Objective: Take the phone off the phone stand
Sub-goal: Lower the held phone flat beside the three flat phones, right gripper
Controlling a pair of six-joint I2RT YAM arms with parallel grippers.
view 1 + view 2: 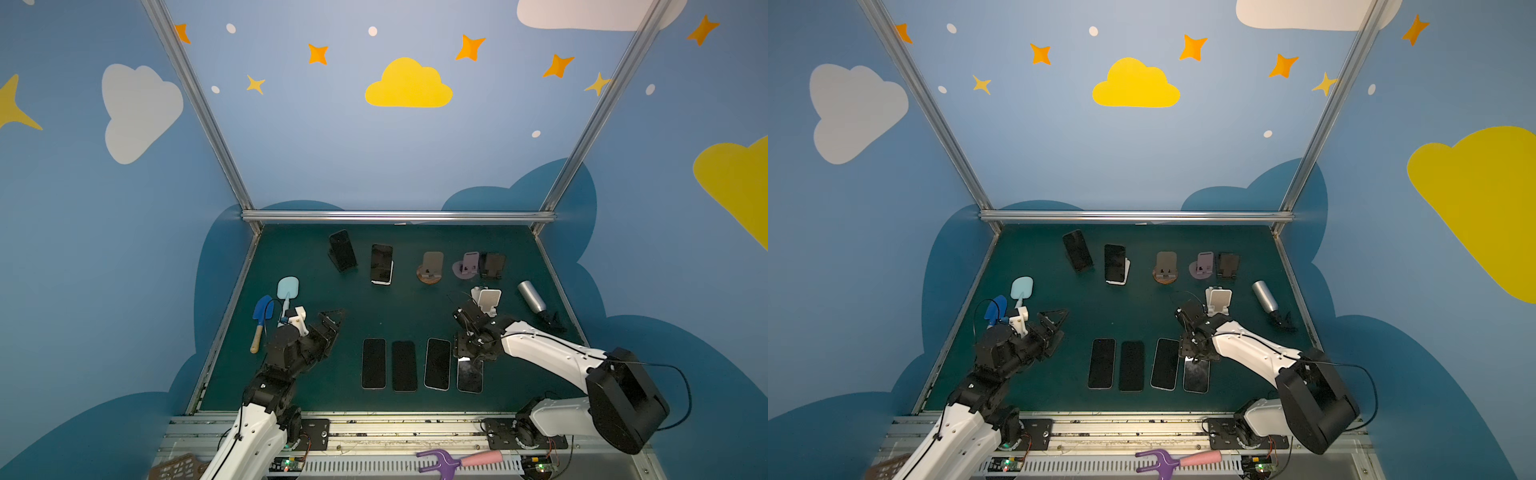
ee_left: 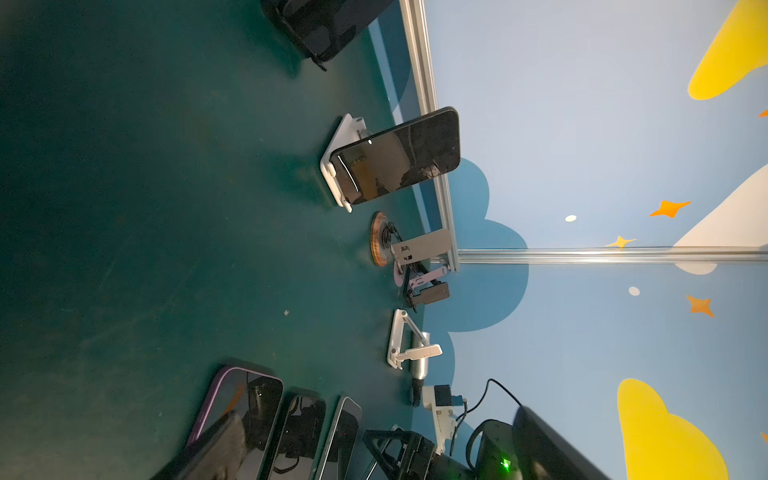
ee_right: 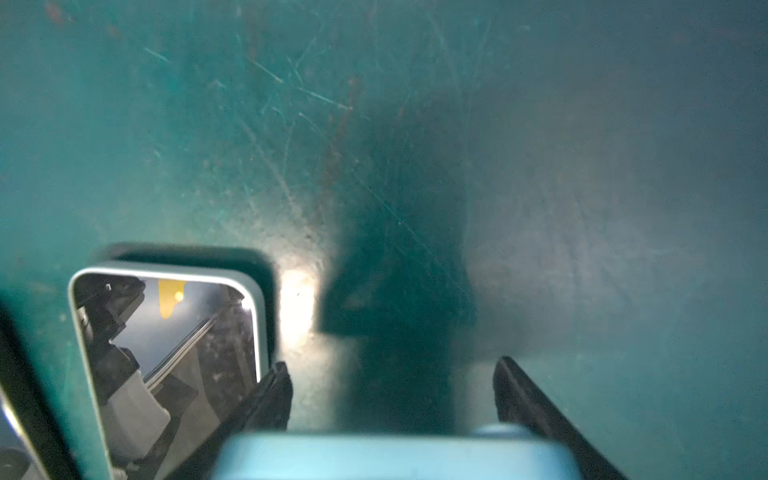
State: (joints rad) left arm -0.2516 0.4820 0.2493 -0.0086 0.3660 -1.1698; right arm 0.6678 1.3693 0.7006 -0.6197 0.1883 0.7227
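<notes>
Phone no. 4 (image 1: 469, 380) is laid flat near, beside right claw (image 1: 473, 353); left claw (image 1: 332, 319) is spread wide. 2 phones (image 1: 343, 249) are left on stands (image 2: 337, 143), far left.

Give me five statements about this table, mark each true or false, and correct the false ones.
1. Four phones lie flat in a row near the front. True.
2. The white stand beside the silver bottle holds a phone. False: it stands empty.
3. The left gripper has its fingers spread and holds nothing. True.
4. The purple fork lies among the flat phones. False: it lies on the front rail, off the green table.
5. A dark phone leans on a back-row stand. True.
</notes>
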